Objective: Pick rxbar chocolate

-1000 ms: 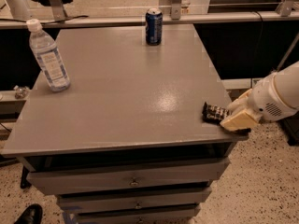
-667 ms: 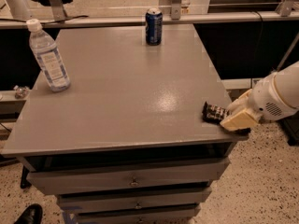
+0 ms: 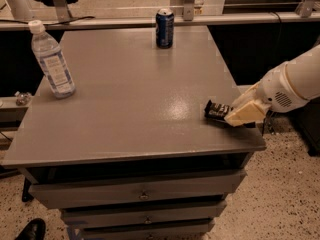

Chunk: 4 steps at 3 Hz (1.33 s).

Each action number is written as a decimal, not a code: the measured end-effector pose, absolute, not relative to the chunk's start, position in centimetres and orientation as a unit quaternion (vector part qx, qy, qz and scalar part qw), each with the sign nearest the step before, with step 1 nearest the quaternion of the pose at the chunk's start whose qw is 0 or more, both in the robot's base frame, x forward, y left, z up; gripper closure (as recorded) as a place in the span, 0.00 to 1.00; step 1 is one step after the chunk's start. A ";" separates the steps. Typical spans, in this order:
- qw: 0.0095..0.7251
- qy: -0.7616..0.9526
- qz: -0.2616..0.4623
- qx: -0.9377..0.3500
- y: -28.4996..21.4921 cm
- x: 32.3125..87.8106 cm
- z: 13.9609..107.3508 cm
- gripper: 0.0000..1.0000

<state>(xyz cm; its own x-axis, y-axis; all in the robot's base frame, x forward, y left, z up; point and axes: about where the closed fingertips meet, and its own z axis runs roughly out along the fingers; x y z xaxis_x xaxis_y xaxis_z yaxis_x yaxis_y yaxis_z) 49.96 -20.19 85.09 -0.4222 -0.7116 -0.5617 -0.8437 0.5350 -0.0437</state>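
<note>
The rxbar chocolate (image 3: pixel 216 110) is a small dark bar with pale lettering near the table's right edge. My gripper (image 3: pixel 235 115) reaches in from the right on a white arm. Its cream fingers (image 3: pixel 246 113) are closed on the bar's right end, and the bar's left end sticks out toward the table's middle. The bar sits at or just above the grey tabletop (image 3: pixel 130 94).
A clear water bottle (image 3: pixel 51 59) stands at the table's left edge. A blue soda can (image 3: pixel 164 28) stands at the far edge. Drawers (image 3: pixel 142 194) sit below the tabletop. A shoe (image 3: pixel 31 230) is on the floor at the lower left.
My gripper and the bar have shifted together a little to the left and up. The bottle and can have not moved.
</note>
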 end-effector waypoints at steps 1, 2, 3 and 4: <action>0.308 0.820 0.147 -0.459 -17.4 52.4 88.4 1.00; 0.359 0.799 0.169 -0.452 -14.5 54.6 92.5 1.00; 0.412 0.774 0.196 -0.439 -12.7 56.1 96.7 1.00; 0.418 0.770 0.202 -0.437 -12.3 56.1 97.3 1.00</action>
